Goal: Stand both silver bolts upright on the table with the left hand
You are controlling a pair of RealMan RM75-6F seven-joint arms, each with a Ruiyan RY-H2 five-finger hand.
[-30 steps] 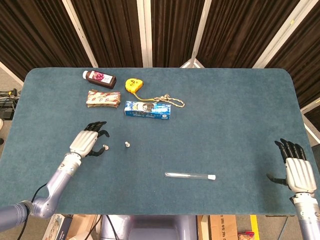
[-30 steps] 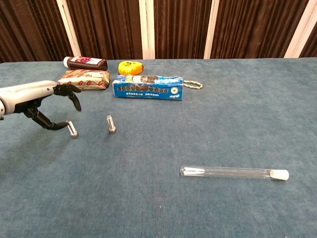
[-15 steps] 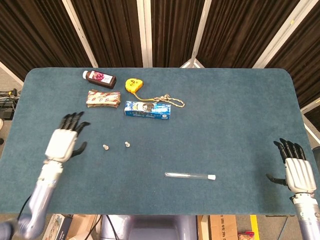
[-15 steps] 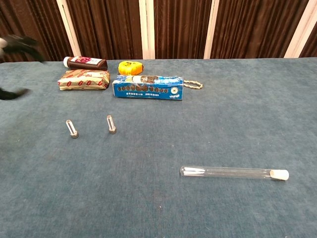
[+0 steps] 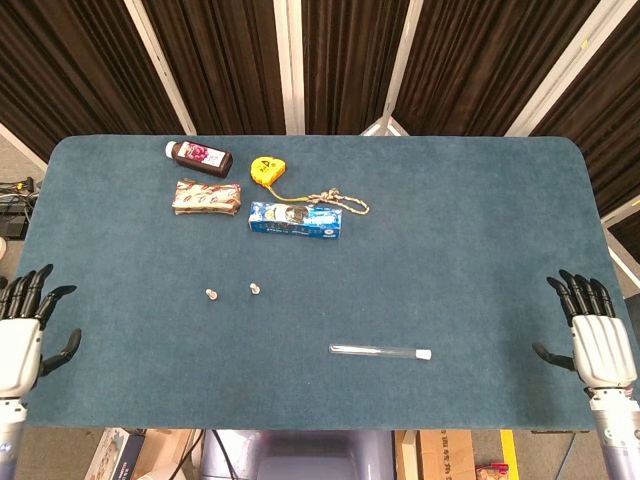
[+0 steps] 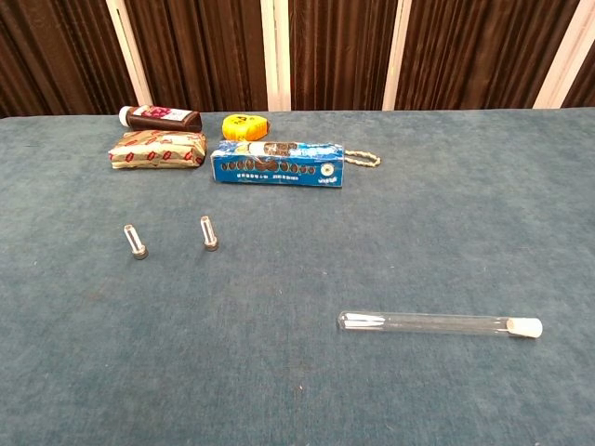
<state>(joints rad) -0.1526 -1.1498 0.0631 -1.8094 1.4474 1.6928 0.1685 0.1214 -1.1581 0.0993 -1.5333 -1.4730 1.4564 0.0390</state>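
Observation:
Two silver bolts stand upright on the blue table, apart from each other: the left bolt (image 5: 211, 294) (image 6: 136, 242) and the right bolt (image 5: 255, 289) (image 6: 209, 233). My left hand (image 5: 22, 340) hovers at the table's near left edge, fingers spread, holding nothing, well away from the bolts. At the near right edge my right hand (image 5: 598, 340) is also spread and empty. Neither hand shows in the chest view.
A glass test tube (image 5: 380, 351) (image 6: 437, 324) lies in the near middle. At the back left sit a blue box (image 5: 295, 220), a snack pack (image 5: 206, 196), a dark bottle (image 5: 199, 156), a yellow tape measure (image 5: 263, 170) and a rope (image 5: 335, 201).
My left hand let go of the left bolt, which stays standing, and drew back left and toward me to the table's near left edge. The right hand stayed put.

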